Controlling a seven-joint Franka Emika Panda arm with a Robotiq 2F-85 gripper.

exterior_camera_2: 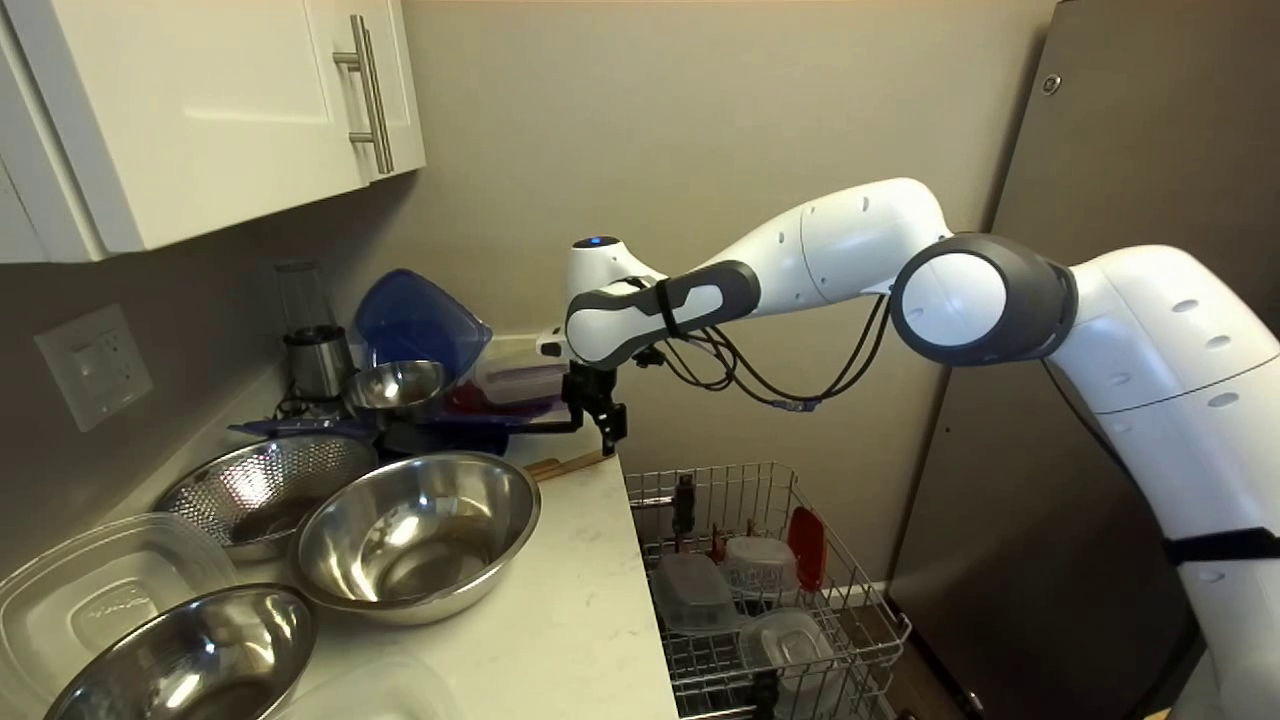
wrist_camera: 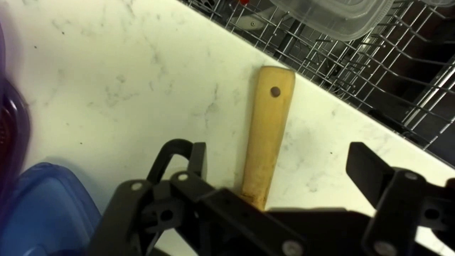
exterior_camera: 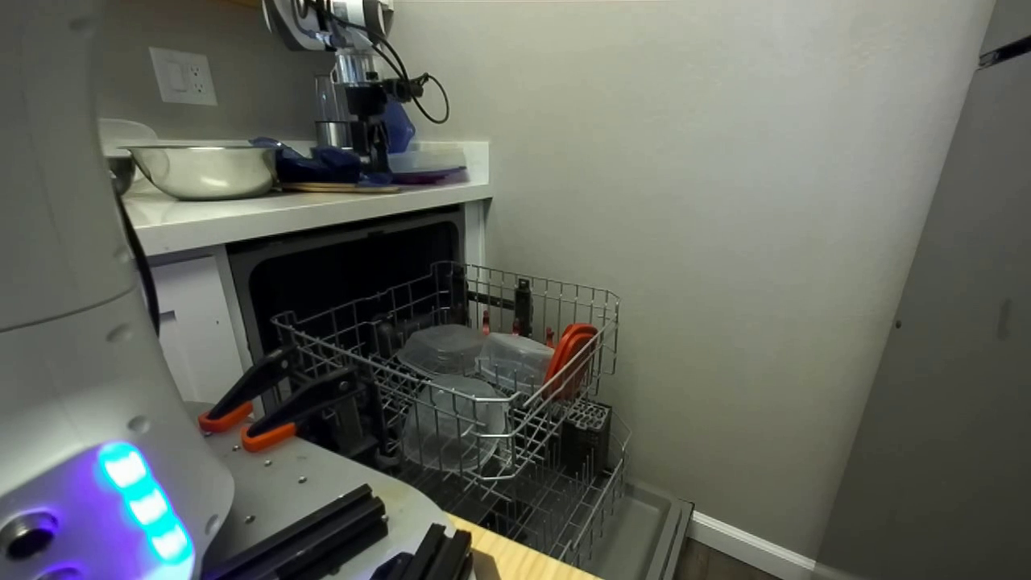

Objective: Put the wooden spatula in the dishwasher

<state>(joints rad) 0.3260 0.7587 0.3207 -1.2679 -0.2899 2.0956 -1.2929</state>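
Note:
The wooden spatula lies on the white countertop, its light brown handle end reaching the edge beside the dishwasher. Part of it also shows in an exterior view; its far end is hidden. My gripper is open and empty above the counter, with the handle between its fingers in the wrist view, closer to the left finger. The gripper points down in both exterior views. The dishwasher is open below the counter. Its upper rack is pulled out and also shows in the wrist view.
The upper rack holds clear containers and an orange-red item. Metal bowls and a colander stand on the counter. A blue lid lies left of the gripper. A wall cabinet hangs above the counter.

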